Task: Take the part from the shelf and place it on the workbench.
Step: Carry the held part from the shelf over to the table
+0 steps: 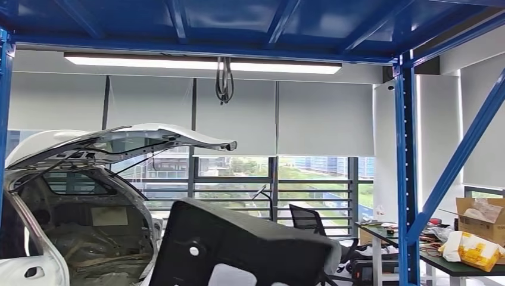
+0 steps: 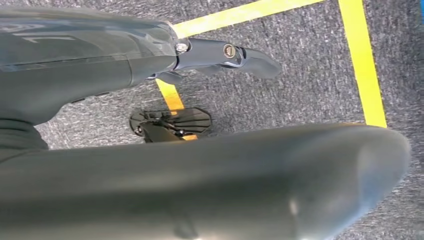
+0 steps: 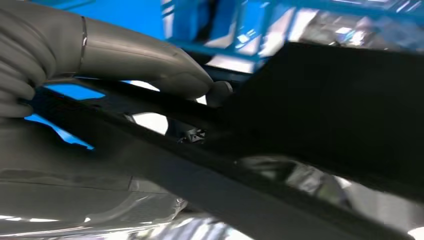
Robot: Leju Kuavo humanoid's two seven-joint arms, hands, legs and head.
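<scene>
Am carrying black part (image 1: 238, 244) raised, clear of shelf frame (image 1: 407, 167); right hand (image 3: 100, 60) clamping its edge under thumb. Left hand (image 2: 220, 52) hanging floorward, grip untellable.

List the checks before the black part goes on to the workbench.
1. Off the shelf: ok; the black part is held up before the robot.
2. Grip: ok; the right hand presses its thumb on the part.
3. Spare hand: ok; the left hand hangs over the floor, holding nothing.
4. Landing spot: cannot tell; the table at right carries a cardboard box and a bag.
5. Path: not ok; a blue post stands before that table.
</scene>
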